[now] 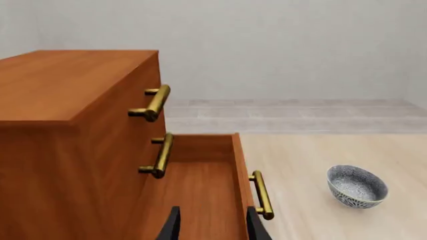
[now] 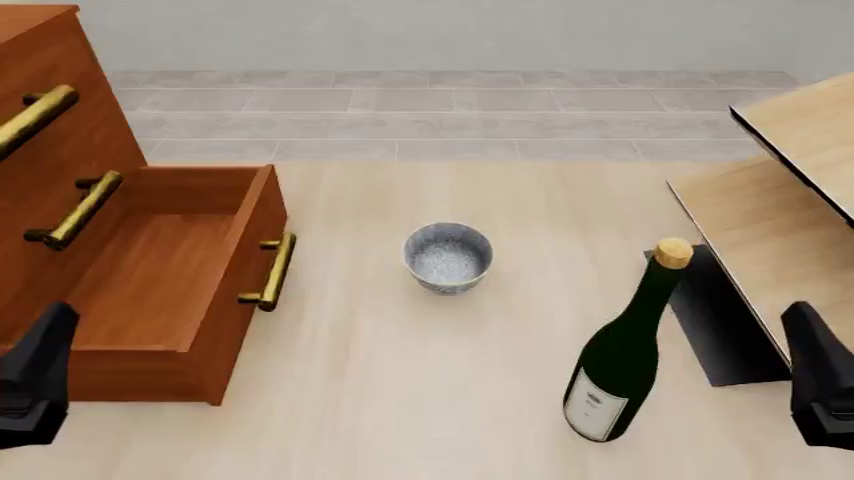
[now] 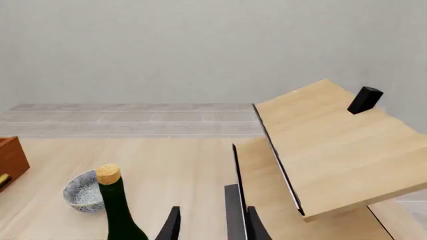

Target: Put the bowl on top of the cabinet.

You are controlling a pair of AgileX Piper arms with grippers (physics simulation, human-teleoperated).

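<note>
The bowl [image 2: 449,256], white with a blue-grey pattern, stands upright on the light wood table near its middle. It also shows in the left wrist view [image 1: 357,186] and the right wrist view [image 3: 83,191]. The reddish-brown cabinet [image 2: 54,150] fills the far left, its bottom drawer [image 2: 174,270] pulled out and empty; its flat top [image 1: 67,80] is bare. My left gripper [image 1: 213,227] hovers open over the drawer's near end, well left of the bowl. My right gripper [image 3: 212,225] is open too, low at the near right, to the right of the bottle.
A dark green bottle [image 2: 625,350] with a cork stands upright to the right of the bowl and nearer to me. A pale wood shelf unit [image 2: 774,220] with a black support occupies the right side. Brass bar handles [image 2: 271,272] stick out from the drawers.
</note>
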